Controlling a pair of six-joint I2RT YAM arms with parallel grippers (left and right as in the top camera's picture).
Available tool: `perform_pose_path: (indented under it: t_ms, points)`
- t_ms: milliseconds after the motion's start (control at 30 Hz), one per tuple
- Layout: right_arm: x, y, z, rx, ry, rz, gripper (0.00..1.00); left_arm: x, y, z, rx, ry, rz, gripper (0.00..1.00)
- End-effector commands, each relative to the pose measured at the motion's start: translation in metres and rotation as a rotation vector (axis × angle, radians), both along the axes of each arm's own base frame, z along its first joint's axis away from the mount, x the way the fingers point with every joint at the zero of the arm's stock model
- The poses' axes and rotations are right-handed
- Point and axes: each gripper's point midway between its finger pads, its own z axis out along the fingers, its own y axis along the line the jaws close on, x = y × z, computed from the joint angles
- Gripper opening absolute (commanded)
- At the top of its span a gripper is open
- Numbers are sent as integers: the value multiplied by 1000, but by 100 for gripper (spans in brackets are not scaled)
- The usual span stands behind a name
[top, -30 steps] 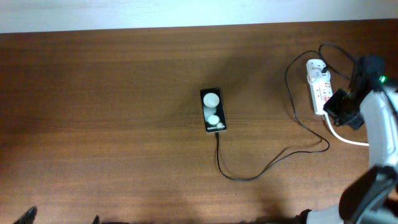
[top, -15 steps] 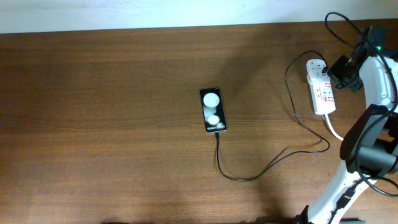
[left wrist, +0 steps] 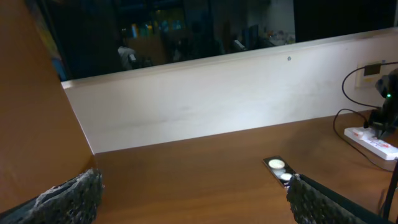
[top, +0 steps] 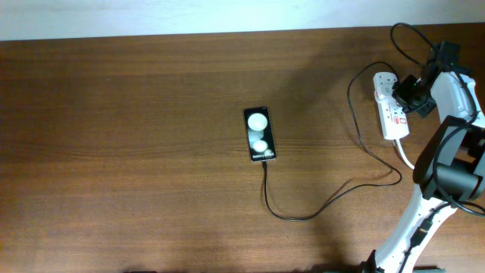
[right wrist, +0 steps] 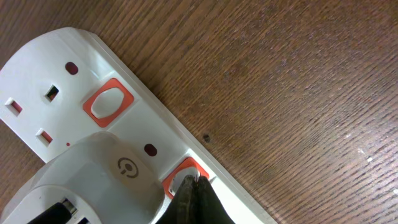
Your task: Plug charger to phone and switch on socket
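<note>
The phone (top: 259, 134) lies flat mid-table, its white spots facing up; it also shows in the left wrist view (left wrist: 278, 165). The charger cable (top: 303, 216) meets the phone's near end and loops right to the socket (top: 394, 125), a white power strip at the far right. My right gripper (top: 406, 96) is shut, and its fingertips (right wrist: 196, 183) rest on an orange-rimmed switch (right wrist: 202, 168) of the socket (right wrist: 68, 93), beside a white adapter (right wrist: 106, 180) plugged into it. My left gripper (left wrist: 193, 202) is open and empty, well left of the phone, and out of the overhead view.
A second orange-rimmed switch (right wrist: 108, 102) sits farther along the socket. The socket's thick white cord (top: 405, 161) runs toward the front right. A white wall (left wrist: 205, 106) bounds the table's far edge. My right arm (top: 447, 152) stands along the right edge.
My right gripper swung from the socket's near right side up to beside its far half, then came down and left onto the socket. The phone and cable have not moved.
</note>
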Motion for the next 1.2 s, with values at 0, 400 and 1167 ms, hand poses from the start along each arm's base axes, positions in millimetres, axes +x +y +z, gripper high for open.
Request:
perform_pose_path:
  t_ms: [0,400,1167]
  points:
    - [9,27,-14,72,0,60,4,-9,1,-4,1,-30,11,99]
    - [17,25,2,172,-53,-34,4,-9,1,-4,1,-32,11,99]
    - [-37,-18,45,258,96,-131,4,-11,1,-5,1,-40,11,99]
